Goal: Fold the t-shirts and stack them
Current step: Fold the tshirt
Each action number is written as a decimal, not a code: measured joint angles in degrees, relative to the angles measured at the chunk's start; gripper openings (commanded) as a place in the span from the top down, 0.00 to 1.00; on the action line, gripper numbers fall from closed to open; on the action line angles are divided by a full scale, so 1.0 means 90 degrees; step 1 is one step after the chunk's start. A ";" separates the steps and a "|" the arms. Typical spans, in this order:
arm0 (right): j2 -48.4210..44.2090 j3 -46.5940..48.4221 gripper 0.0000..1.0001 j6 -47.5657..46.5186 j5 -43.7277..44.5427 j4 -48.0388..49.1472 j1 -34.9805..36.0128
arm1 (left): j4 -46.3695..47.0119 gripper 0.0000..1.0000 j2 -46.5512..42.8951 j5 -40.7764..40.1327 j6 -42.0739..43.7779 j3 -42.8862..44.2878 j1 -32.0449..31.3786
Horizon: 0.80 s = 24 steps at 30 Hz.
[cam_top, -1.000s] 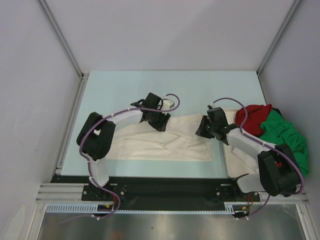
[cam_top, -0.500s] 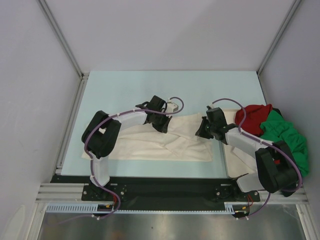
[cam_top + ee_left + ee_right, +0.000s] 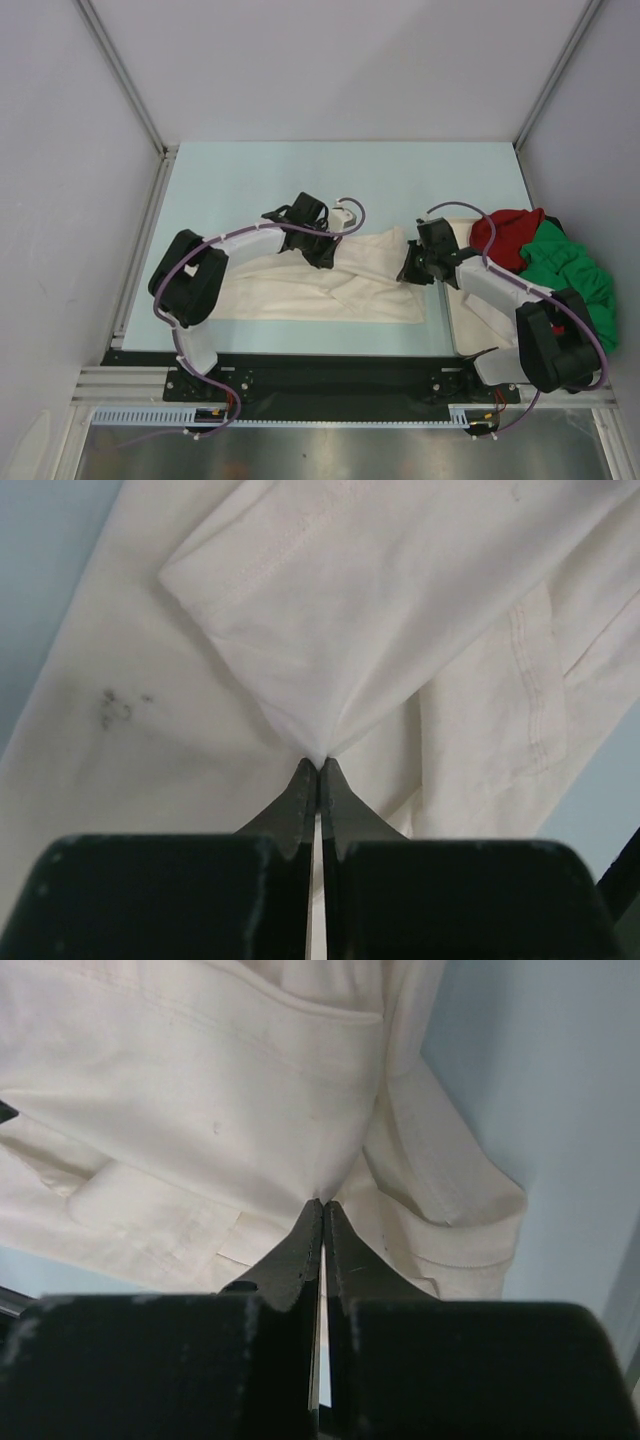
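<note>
A cream t-shirt [image 3: 330,285] lies rumpled across the middle of the table, also in the left wrist view [image 3: 300,610] and the right wrist view [image 3: 230,1090]. My left gripper [image 3: 325,255] is shut on a pinch near its middle. My right gripper [image 3: 412,268] is shut on its right end [image 3: 322,1202]. A red t-shirt [image 3: 505,237] and a bright green t-shirt [image 3: 572,275] lie bunched at the right, beside my right arm.
A second cream cloth [image 3: 480,310] lies under my right arm. The pale blue table [image 3: 340,180] is bounded by a metal rail on the left [image 3: 140,250] and white walls behind and at both sides.
My left gripper has moved a little right and toward the near edge with the cream cloth in it. My right gripper has shifted slightly toward the near edge. Both have closed.
</note>
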 measured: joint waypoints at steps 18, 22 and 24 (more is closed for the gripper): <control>-0.0158 0.0202 0.38 -0.0172 0.0219 -0.0758 -0.0199 | -0.0629 0.29 -0.0066 0.0158 0.0775 -0.0146 0.0063; -0.0291 0.0865 0.36 -0.0328 0.0335 -0.0867 -0.0345 | -0.0789 0.13 -0.0670 0.0068 0.0891 -0.0151 0.0430; -0.0017 0.1292 0.36 -0.0459 0.0333 -0.0775 -0.0471 | -0.0799 0.13 -0.1018 -0.0063 0.0884 -0.0153 0.0886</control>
